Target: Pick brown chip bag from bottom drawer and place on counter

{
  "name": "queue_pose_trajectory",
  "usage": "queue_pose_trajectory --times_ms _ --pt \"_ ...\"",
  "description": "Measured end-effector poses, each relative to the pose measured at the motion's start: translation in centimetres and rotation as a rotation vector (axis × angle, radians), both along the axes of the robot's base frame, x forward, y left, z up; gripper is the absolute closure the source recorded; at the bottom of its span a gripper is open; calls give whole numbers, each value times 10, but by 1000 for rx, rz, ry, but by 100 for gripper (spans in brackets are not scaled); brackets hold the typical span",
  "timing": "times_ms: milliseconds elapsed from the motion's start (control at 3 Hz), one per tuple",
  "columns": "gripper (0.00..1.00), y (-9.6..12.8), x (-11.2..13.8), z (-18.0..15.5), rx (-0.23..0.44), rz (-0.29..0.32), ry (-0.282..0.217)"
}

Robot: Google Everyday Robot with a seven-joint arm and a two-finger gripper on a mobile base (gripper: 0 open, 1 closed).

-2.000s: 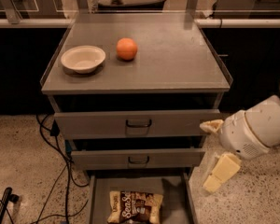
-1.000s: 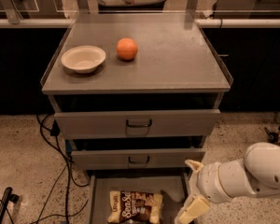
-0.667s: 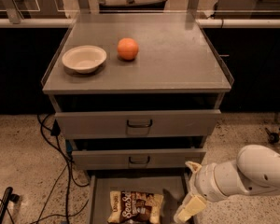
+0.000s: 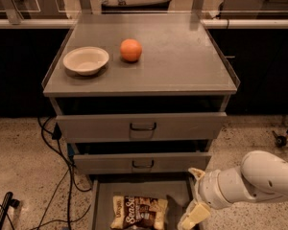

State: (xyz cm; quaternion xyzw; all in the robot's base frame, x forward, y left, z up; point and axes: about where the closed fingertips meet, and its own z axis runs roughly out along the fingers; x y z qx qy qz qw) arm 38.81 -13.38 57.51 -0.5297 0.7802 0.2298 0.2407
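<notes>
The brown chip bag (image 4: 138,212) lies flat on the floor of the open bottom drawer (image 4: 102,200), at the bottom middle of the camera view, with white "Sea Salt" lettering facing up. My gripper (image 4: 194,195), cream-coloured fingers on a white arm, hangs low at the drawer's right side, to the right of the bag and apart from it. It holds nothing. The counter (image 4: 182,56) is the flat grey top of the cabinet, above the two upper drawers.
A cream bowl (image 4: 86,60) and an orange (image 4: 131,50) sit on the counter's left half. The two upper drawers (image 4: 143,127) stand slightly pulled out. Black cables (image 4: 57,176) trail on the speckled floor at the left. A dark caster (image 4: 280,140) stands at the right.
My arm has come down from beside the upper drawers to the right side of the bottom drawer and has edged slightly left. The bag has not moved.
</notes>
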Motion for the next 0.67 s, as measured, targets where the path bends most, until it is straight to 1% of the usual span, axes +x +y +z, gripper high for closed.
queue_pose_trajectory --times_ms 333,667 --pt "0 2 11 -26 17 11 -19" --pt "0 -5 28 -80 52 2 -37"
